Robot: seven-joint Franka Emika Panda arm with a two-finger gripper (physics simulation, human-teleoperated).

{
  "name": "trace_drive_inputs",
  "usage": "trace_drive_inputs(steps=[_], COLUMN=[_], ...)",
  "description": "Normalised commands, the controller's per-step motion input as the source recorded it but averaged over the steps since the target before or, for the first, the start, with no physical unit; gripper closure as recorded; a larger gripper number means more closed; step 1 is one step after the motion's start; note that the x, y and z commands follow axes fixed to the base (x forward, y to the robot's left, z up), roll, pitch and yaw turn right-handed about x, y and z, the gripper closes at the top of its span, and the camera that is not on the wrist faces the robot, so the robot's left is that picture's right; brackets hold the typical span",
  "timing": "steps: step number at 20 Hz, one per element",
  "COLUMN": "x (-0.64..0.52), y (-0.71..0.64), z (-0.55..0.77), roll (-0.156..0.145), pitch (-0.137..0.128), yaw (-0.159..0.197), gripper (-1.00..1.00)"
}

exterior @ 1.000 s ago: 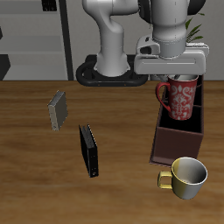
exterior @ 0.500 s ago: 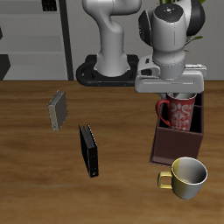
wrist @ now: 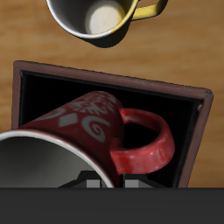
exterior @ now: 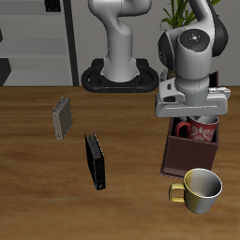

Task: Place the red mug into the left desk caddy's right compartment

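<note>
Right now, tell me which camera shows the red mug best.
The wrist view: the red mug fills it, handle and pattern clear, inside the left desk caddy. The exterior view shows only its top behind the pincer.

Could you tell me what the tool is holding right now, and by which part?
The tool seems to hold the red mug by its rim, inside the caddy; the fingertips show at the bottom of the wrist view.

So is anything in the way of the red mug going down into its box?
Nothing visible blocks it. The red mug already sits partly inside the left desk caddy, and the cell under it looks bare. The yellowish-cream mug stands outside the caddy, nearer the table's front edge.
</note>
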Motion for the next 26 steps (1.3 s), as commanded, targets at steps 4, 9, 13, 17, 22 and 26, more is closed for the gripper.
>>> trace_drive_inputs(steps=[4,9,13,17,22,26], x=[0.11,0.05,-0.04,-0.03,-0.16,-0.31], y=[-0.08,-0.07,-0.08,-0.18,-0.29,-0.31], z=[-0.14,0.02,0.19,0.2,0.32,0.33], roll=[-0.017,-0.001,0.003,-0.024,-0.009,0.054], pitch=[0.041,0.011,-0.019,-0.021,-0.028,-0.072], yaw=[0.008,-0.019,-0.01,-0.016,-0.042,-0.026], gripper=[-1.0,-1.0,-1.0,-1.0,-1.0,-1.0])
